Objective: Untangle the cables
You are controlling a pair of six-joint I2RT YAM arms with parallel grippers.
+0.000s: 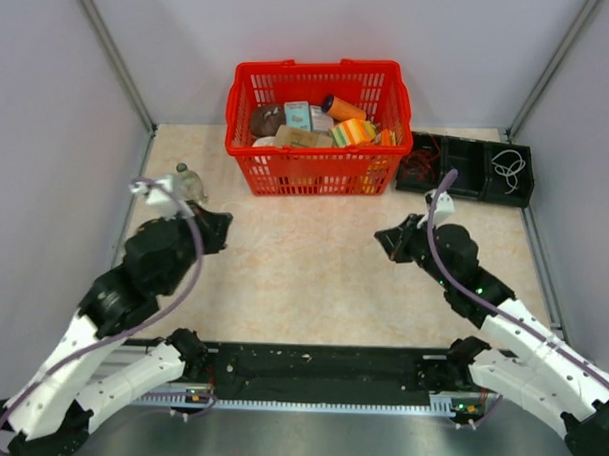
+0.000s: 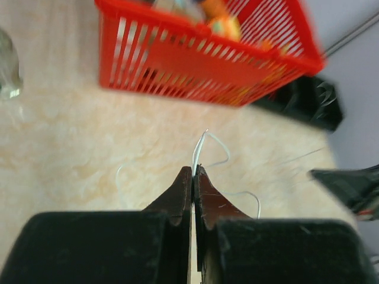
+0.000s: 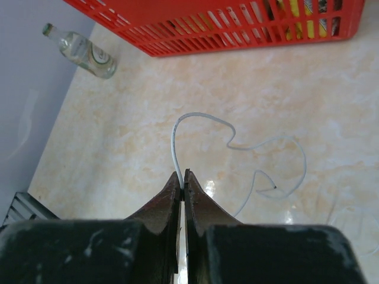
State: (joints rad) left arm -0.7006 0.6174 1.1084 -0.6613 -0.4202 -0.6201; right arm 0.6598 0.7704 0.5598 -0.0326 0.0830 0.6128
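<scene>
White cable [image 3: 174,142]: pinched in right hand [image 3: 182,176], fingers pressed together on it; likewise pinched in left hand [image 2: 193,171], seemingly the same strand. Slack curls above desk [image 1: 302,288] between the well-apart hands, probably running left-to-right.

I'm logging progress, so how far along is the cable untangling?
Done: white cable is out of the black tray, over the table. In hand: the left claw and right claw are each shut on it. Left: reddish coils and white loops lie in the tray.
</scene>
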